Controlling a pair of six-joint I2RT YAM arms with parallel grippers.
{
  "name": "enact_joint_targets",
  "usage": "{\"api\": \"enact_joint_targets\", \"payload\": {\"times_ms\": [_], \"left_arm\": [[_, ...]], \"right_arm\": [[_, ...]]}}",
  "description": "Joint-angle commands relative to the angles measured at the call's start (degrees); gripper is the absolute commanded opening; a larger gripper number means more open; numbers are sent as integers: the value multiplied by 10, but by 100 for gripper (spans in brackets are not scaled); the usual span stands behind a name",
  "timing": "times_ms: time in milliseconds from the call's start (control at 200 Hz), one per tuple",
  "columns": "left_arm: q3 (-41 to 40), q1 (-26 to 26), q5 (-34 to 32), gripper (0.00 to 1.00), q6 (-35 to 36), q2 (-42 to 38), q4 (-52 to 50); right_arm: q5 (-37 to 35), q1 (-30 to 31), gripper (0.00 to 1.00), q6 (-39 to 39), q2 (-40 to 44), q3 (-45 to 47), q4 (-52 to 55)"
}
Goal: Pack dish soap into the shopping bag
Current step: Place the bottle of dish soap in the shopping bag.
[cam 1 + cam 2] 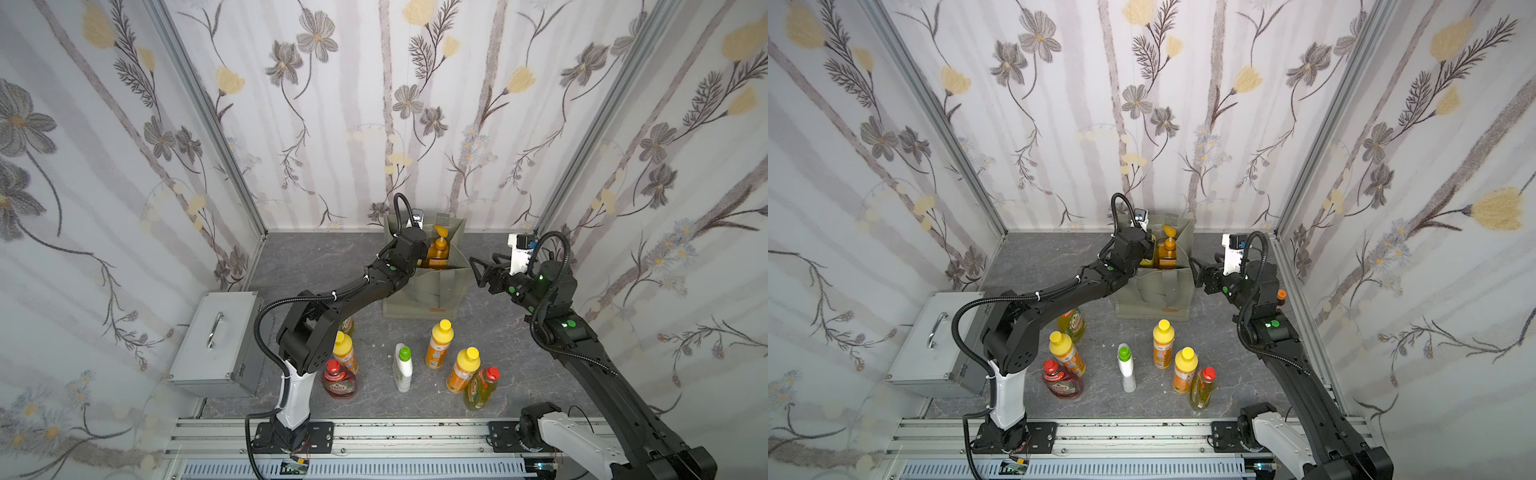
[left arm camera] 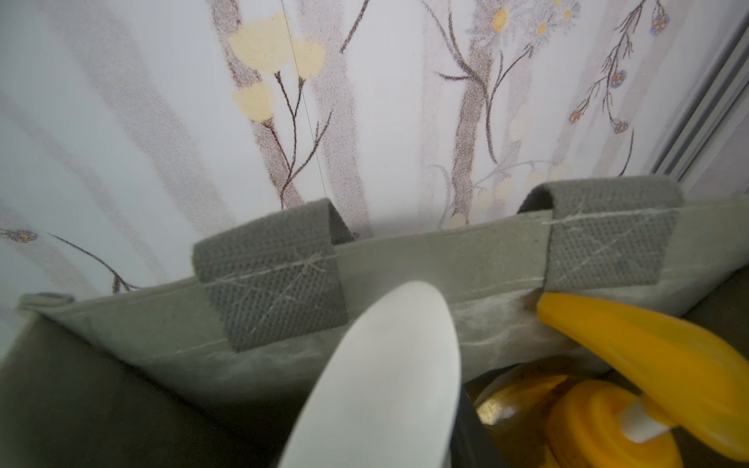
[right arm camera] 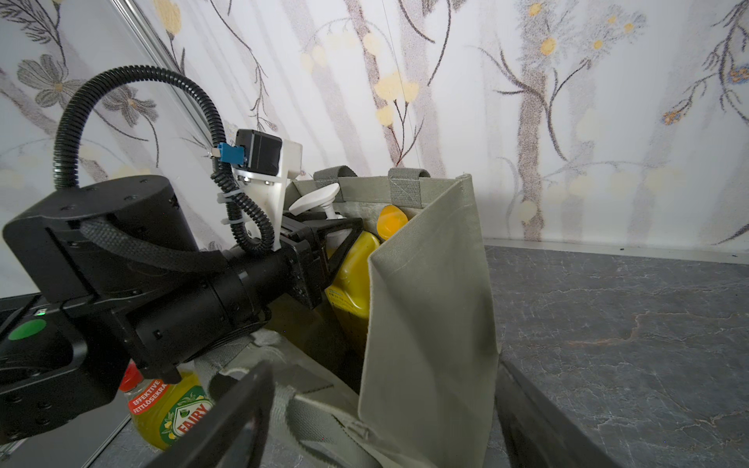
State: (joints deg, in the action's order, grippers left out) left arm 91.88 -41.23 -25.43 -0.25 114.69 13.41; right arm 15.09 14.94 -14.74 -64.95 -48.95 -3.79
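Shopping bag stands at twelve o'clock on the table, its fabric walls soft and sagging. The right gripper, jaws wide, is just outside the bag's three o'clock wall. Inside the bag, the left gripper is clamped on the neck of the yellow pump bottle, which has a white pump head. The orange pump bottle is beside it. Probably full: heavy, rigid, slick-sided, so the neck under the pump is the surest hold. Smaller bottles stand at six o'clock.

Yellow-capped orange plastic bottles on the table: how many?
3 bottles: one by the left arm, one before the grey-green fabric bag, one nearest the right arm. Arms may hide more.
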Motion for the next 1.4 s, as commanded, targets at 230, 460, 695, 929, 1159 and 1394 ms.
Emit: {"api": "enact_joint_targets", "payload": {"times_ms": [230,460,695,929,1159,1394], "left_arm": [[2,0,-13,53,-19,20,96],[-8,0,-8,89,-36,26,84],[-50,-3,6,100,-50,-25,76],[-79,-3,21,100,-64,-71,47],[-67,-5,52,100,-79,-98,-16],[-36,4,92,100,-120,-140,-134]], "right_arm": [[-2,1,85,4,7,-4,-14],[-2,1,85,5,10,-4,-10],[-3,1,85,5,11,-4,-10],[1,1,85,4,6,-5,-11],[0,0,86,5,5,-6,-9],[6,1,86,3,-1,-8,-9]]}}
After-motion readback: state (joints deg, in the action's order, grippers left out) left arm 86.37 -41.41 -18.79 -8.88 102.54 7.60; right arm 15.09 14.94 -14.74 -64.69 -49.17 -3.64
